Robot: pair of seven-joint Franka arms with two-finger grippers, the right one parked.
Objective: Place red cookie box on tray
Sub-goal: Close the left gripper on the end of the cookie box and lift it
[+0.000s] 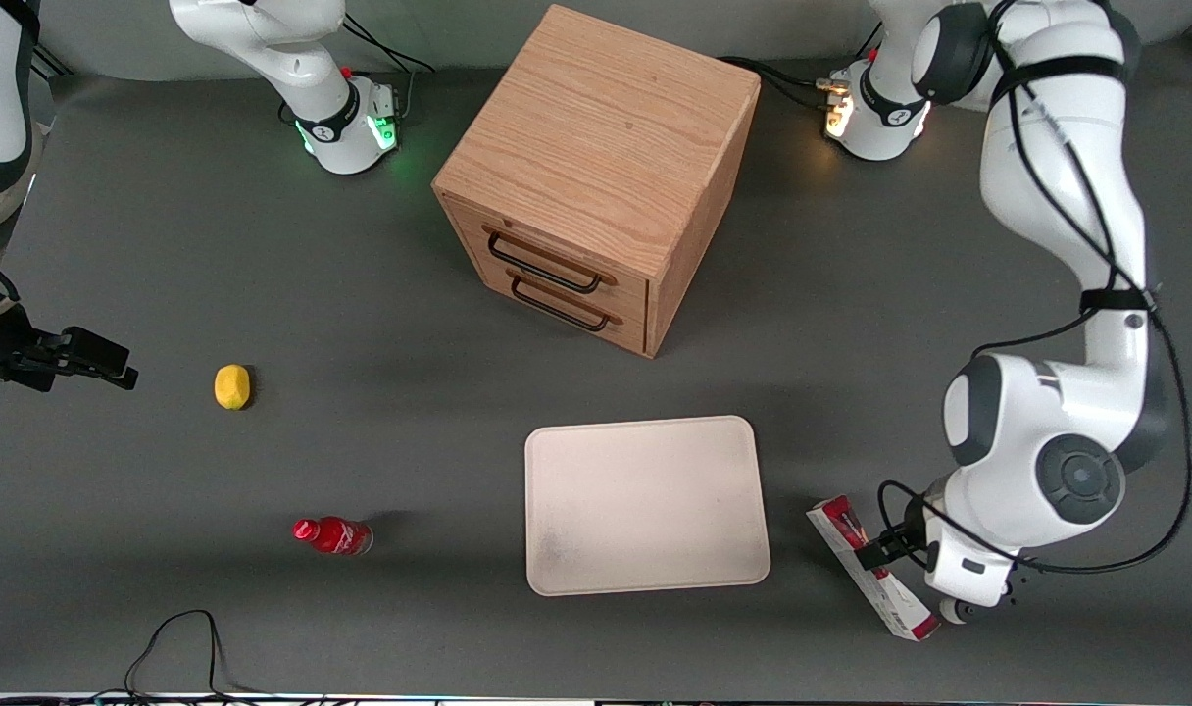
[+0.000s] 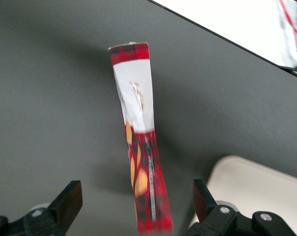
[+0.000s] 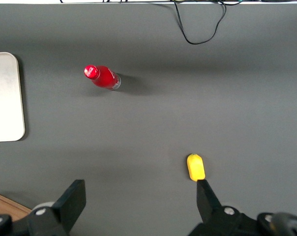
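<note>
Red cookie box [image 1: 872,567] lies flat on the table nearest the front camera, at the working arm's end, just beside the tray [image 1: 645,505] but not on it. Gripper [image 1: 875,554] hovers well above the box's middle; in the wrist view the fingers [image 2: 70,199] stand spread wide, one on each side of the box [image 2: 141,162], not touching it. So: open, still above the box, nothing held yet.

Tray corner [image 2: 256,189] shows close beside one finger, bare.

Risks, as a judgement: the box is long and narrow, and a grip off its middle could let it pivot or droop on lifting. Thin cardboard may crush or slip out if squeezed across the flat faces. With the tray rim so close, a low carry could catch the box end on it.

Farther off: wooden drawer cabinet [image 1: 596,176]. Toward the parked arm's end, small red bottle [image 1: 333,535] and a yellow object [image 1: 231,385].
</note>
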